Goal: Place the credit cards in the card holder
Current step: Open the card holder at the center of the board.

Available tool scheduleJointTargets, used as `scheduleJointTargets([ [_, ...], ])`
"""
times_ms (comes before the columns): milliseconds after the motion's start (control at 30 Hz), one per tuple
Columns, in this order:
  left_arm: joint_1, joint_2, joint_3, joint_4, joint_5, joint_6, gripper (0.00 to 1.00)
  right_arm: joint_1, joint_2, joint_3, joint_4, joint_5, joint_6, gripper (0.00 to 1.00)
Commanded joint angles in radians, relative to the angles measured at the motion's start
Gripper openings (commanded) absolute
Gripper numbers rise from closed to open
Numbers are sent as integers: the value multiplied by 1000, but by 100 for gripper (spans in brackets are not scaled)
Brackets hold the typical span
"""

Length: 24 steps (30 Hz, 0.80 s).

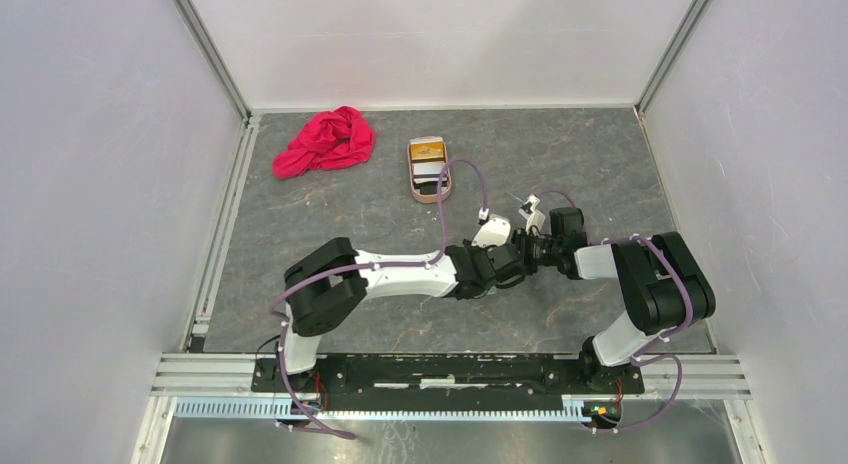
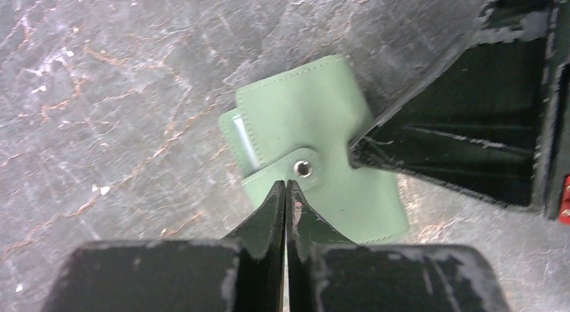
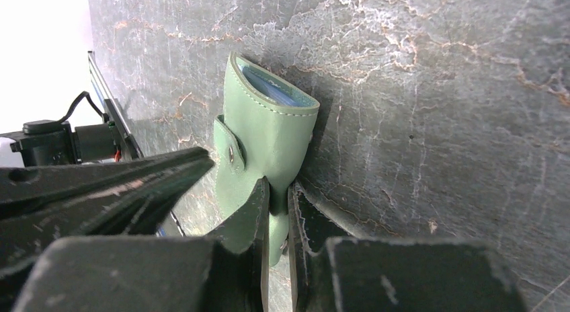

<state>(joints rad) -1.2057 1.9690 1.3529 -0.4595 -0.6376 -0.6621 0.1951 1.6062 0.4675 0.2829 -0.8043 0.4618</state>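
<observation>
My right gripper [image 3: 277,194] is squeezed tight on the bottom edge of the card holder [image 3: 269,134] and holds it up on its edge. My left gripper [image 2: 286,187] has its fingers pressed together at the snap tab [image 2: 272,171], just under the metal snap. I cannot tell if the tab is caught between them. I think opening comes next: hold firm with the right and pull the tab away gently. The credit cards [image 1: 428,154] lie far ahead in the tray [image 1: 430,197].
</observation>
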Motion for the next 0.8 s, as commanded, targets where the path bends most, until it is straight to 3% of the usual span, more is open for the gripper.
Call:
scheduleJointTargets([
  [0, 30, -124, -71, 70, 9, -41, 2, -2, 7, 13, -38, 74, -62, 3],
  [200, 54, -213, -182, 217, 98, -16, 5, -1, 7, 14, -39, 72, -66, 3],
  [333, 54, -178, -151, 215, 148, 3, 29, -1, 9, 14, -36, 70, -63, 3],
  [433, 53, -121, -97, 162, 151, 5, 37, -2, 10, 15, -36, 69, -64, 3],
  [767, 54, -8, -22, 93, 162, -3, 46, -1, 14, 14, -36, 65, -64, 3],
])
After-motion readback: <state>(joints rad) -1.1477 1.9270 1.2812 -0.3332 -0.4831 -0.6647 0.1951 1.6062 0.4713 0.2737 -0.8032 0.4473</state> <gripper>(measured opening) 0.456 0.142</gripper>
